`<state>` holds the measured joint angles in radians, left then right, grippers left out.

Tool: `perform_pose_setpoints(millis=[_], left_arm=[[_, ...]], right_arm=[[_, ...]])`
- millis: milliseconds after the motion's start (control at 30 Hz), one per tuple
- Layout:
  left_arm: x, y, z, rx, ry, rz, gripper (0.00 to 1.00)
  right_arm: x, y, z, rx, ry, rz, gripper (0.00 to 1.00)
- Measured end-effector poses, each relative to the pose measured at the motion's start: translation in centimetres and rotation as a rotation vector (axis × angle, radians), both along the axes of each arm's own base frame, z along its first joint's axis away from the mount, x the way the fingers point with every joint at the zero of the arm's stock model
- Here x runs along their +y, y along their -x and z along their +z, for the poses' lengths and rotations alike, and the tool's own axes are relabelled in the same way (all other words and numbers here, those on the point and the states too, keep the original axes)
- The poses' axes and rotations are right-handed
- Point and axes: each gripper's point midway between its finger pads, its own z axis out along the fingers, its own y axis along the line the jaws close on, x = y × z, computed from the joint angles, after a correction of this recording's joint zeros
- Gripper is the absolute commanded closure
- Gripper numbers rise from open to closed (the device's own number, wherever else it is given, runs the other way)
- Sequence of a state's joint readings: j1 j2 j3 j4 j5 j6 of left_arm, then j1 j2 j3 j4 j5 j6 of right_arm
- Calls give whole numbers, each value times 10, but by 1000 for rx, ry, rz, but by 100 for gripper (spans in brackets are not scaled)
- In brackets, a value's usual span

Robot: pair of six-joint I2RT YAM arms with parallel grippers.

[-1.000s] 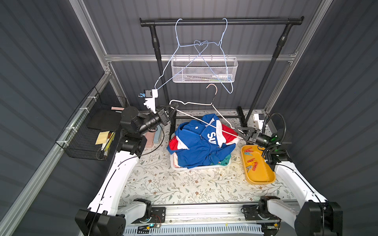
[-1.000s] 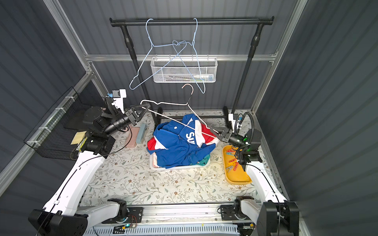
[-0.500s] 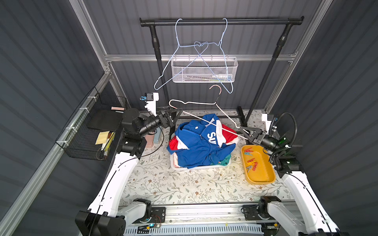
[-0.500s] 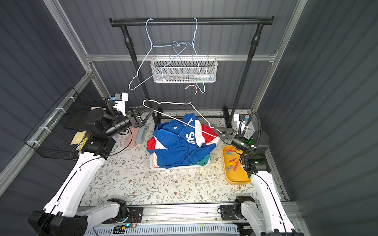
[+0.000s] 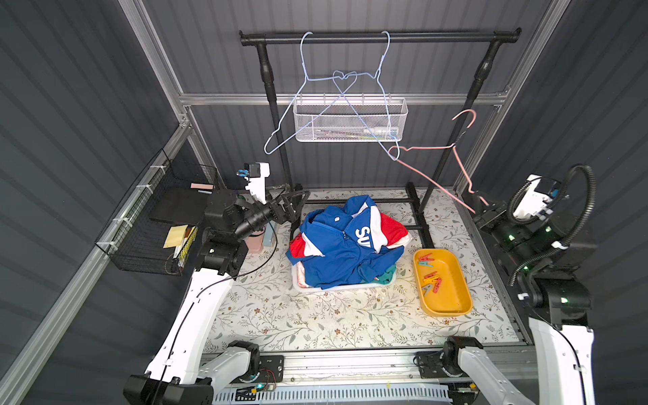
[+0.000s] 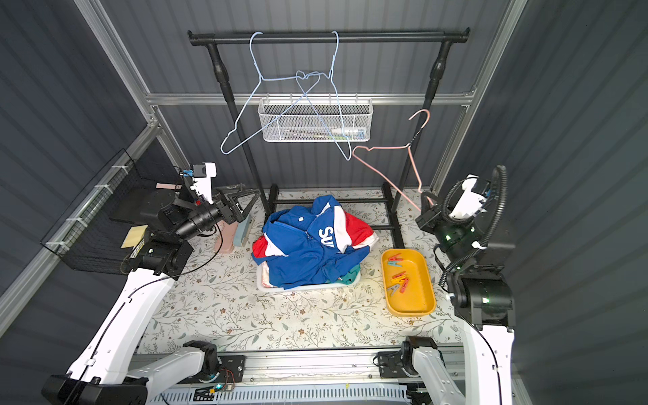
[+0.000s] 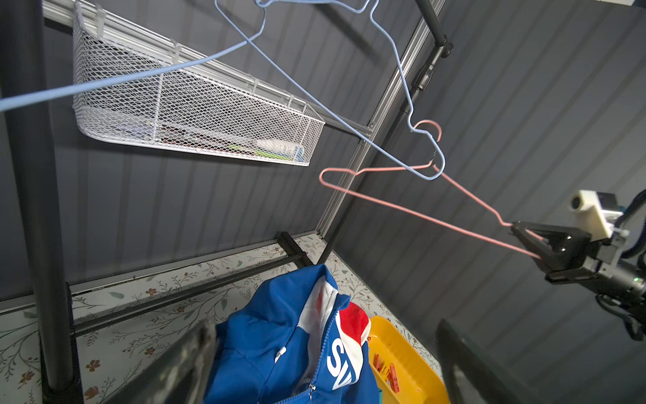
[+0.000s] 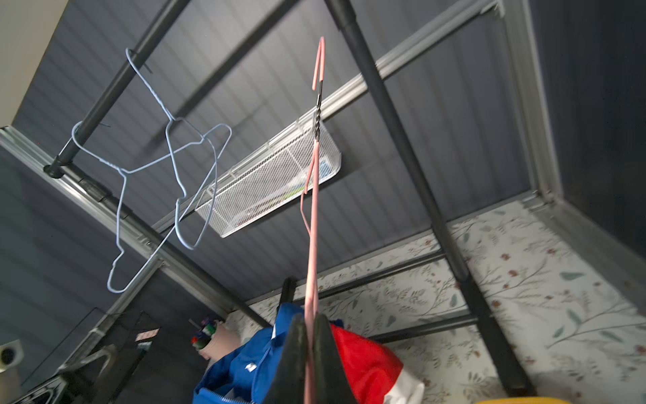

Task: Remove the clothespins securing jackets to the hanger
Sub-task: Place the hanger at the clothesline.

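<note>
**Yellow tray (image 5: pixel 452 303) holds the clothespins (image 5: pixel 432 280)**

Mostly red, they lie loose, near the right gripper (image 8: pixel 309 320), whose jaws are clamped on a pink wire hanger (image 8: pixel 313 245). Jackets (image 5: pixel 343 245) sit heaped in a white tub (image 5: pixel 336 288); left gripper (image 5: pixel 294 205) gapes empty beside them.

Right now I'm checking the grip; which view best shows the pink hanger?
Left wrist: whole pink hanger, with the right pincer shut on its corner. Both top views show it smaller; right wrist, edge-on.
</note>
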<state>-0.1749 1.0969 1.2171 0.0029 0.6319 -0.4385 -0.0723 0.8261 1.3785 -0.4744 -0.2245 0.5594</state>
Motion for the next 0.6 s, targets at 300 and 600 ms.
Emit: perform_pose_setpoints(millis=[300, 600], left_arm=[[-1, -6, -22, 17, -45, 0, 1], [-2, -10, -43, 59, -58, -1, 1]], right_arm=[[-15, 9, 101, -241, 210, -114, 100], [-15, -47, 141, -312, 347, -138, 100]])
